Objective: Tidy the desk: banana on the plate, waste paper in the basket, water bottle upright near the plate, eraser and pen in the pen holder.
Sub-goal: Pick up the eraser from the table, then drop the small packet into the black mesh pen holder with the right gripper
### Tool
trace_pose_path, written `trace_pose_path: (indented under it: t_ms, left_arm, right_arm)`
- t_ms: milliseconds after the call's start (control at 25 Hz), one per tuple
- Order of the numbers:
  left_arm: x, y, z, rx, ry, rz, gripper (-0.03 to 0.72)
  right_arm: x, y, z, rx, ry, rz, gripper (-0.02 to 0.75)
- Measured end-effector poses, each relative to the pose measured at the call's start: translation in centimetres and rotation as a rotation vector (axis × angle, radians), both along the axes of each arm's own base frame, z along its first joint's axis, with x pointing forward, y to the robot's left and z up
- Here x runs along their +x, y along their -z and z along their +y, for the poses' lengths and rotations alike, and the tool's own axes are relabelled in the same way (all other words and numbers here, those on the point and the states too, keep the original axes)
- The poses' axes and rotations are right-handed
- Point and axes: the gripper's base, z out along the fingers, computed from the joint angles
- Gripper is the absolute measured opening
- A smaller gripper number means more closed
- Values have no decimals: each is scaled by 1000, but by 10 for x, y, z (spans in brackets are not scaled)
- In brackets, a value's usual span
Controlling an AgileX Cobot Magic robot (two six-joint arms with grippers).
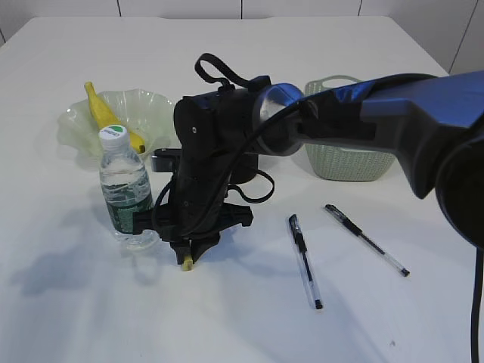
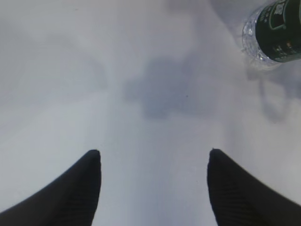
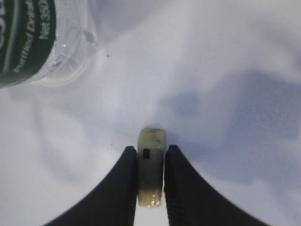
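My right gripper (image 1: pixel 189 253) reaches across the middle and is shut on a small yellowish eraser (image 1: pixel 187 262), low over the table just right of the water bottle (image 1: pixel 123 189). The right wrist view shows the eraser (image 3: pixel 151 141) pinched between the fingertips (image 3: pixel 150 153), with the bottle (image 3: pixel 28 37) at the upper left. The bottle stands upright in front of the green glass plate (image 1: pixel 155 106), which holds the banana (image 1: pixel 102 113). Two pens (image 1: pixel 304 259) (image 1: pixel 367 240) lie on the table. My left gripper (image 2: pixel 154 155) is open and empty over bare table; the bottle's base (image 2: pixel 277 30) is at its upper right. No waste paper shows.
A pale green woven basket (image 1: pixel 352 162) stands at the back right, partly behind my right arm. A dark object (image 1: pixel 243 172) sits behind the arm; I cannot tell whether it is the pen holder.
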Motion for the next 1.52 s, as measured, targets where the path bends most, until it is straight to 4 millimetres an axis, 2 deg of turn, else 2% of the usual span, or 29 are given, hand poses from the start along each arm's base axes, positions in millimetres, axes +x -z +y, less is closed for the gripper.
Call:
trace_pose_path:
  t_ms: [80,640,760,960,1120,1400,1520]
  left_arm:
    - [0,0,0,0,0,0,500]
    - [0,0,0,0,0,0,500]
    - [0,0,0,0,0,0,500]
    - [0,0,0,0,0,0,500]
    - [0,0,0,1,0,0,500]
    - [0,0,0,0,1,2,500]
    - [0,0,0,0,1,2,500]
  right_arm:
    - [0,0,0,0,1,0,106]
    - [-2,-2,0,-10,-18,11,73]
    - [-2,-10,0,-13,-39,14,72]
    - [0,-44,-2,9,-91,-62,72]
    - [8,-67,-18,21,-71,-89,72]
    - [43,-105,-81,47,52,-162,71]
    - [55,-122,-101,63,87,-209,71]
